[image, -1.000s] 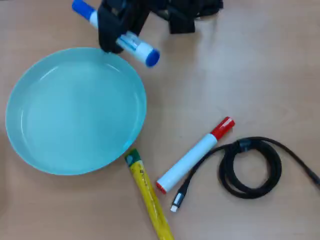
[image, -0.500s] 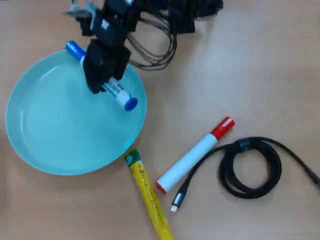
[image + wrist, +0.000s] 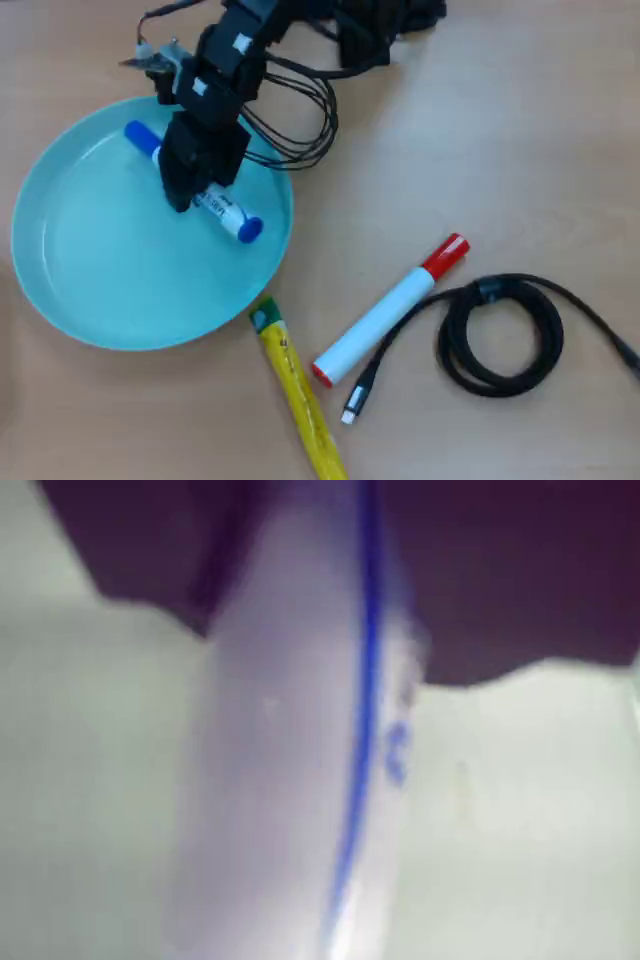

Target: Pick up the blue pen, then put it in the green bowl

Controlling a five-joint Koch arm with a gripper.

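Seen from overhead, the black tool [image 3: 190, 180] is clamped across the middle of the blue pen [image 3: 225, 214], holding it over the upper right part of the green bowl [image 3: 90, 290]. The pen lies on a slant: one blue end shows at the upper left of the tool, and the other points toward the lower right, inside the bowl's rim. Whether the pen touches the bowl's floor cannot be told from above. The arm reaches in from the far edge of the surface [image 3: 500, 120], with a loop of dark wires [image 3: 300, 120] hanging off it on the right, over the bowl's rim. The wrist view is blurred and very close: the pen's pale barrel [image 3: 290, 780] runs down the middle with a blue line along it, dark tool parts lie behind its top, and pale bowl plastic fills the sides. To the right of the bowl, on the bare surface, lies a thicker white marker with a red cap [image 3: 385, 312], slanted from lower left to upper right. Just beside the bowl's near right rim lies a yellow pen with a green tip [image 3: 295, 390], its tip almost against the rim. Further right sits a coiled black cable [image 3: 500, 335], whose plug end [image 3: 353, 405] lies near the white marker's lower end.
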